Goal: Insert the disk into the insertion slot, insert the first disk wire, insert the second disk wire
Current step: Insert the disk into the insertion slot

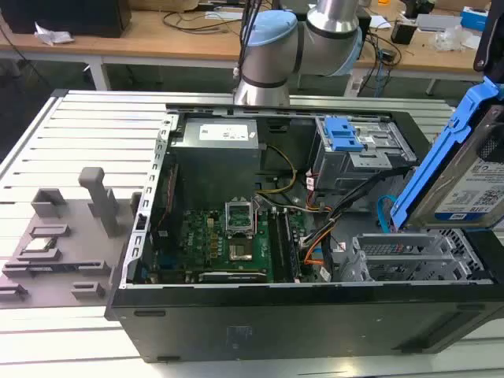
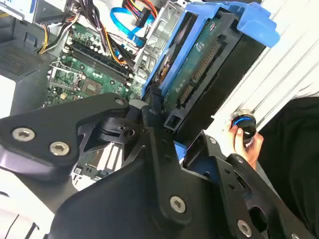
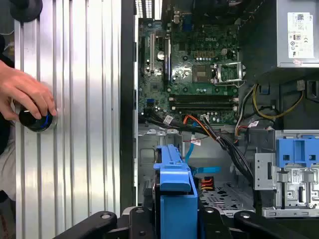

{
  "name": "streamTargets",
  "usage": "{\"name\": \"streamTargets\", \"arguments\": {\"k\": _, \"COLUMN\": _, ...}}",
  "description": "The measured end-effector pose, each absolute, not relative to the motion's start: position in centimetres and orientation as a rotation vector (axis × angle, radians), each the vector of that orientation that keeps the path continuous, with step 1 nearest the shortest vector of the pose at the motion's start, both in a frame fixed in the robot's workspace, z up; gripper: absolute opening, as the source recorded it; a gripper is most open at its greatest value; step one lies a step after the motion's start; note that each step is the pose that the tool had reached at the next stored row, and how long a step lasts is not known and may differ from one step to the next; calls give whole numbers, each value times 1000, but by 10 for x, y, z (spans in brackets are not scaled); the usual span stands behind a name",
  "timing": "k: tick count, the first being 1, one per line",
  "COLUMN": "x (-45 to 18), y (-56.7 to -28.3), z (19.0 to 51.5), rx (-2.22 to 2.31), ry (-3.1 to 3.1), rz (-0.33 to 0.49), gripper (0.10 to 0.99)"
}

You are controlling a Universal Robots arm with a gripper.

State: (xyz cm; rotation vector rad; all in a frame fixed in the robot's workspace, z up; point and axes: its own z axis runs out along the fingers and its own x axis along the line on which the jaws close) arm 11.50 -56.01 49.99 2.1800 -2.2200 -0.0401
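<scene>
The disk (image 1: pixel 472 177), grey metal with a white label in a bright blue carrier (image 1: pixel 441 150), hangs tilted at the exterior view's right, just above the insertion slot (image 1: pixel 409 256), a silver perforated cage in the near right corner of the open computer case. My gripper (image 2: pixel 167 124) is shut on the disk (image 2: pixel 199 74), its black fingers clamping the carrier edge. In the first wrist view the carrier (image 3: pixel 174 189) points into the case. A loose blue cable (image 1: pixel 383 213) and orange and black wires (image 3: pixel 199 122) lie beside the cage.
A grey drive cage with blue latches (image 1: pixel 346 134) stands behind the slot, next to the power supply (image 1: pixel 216 146). The motherboard (image 1: pixel 228 244) covers part of the case floor. A person's hand (image 3: pixel 25 94) holds a black knob (image 3: pixel 35 119) on the ribbed table. Grey fixtures (image 1: pixel 63 244) lie at the exterior view's left.
</scene>
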Motion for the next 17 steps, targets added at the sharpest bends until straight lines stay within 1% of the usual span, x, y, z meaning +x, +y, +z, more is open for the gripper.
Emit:
{"name": "streamTargets", "arguments": {"k": 9, "x": 112, "y": -559, "z": 469, "rx": 2180, "ry": -2220, "rz": -40, "gripper": 365}}
{"name": "streamTargets", "arguments": {"k": 17, "x": 108, "y": -551, "z": 446, "rx": 2177, "ry": -2224, "rz": -41, "gripper": 365}}
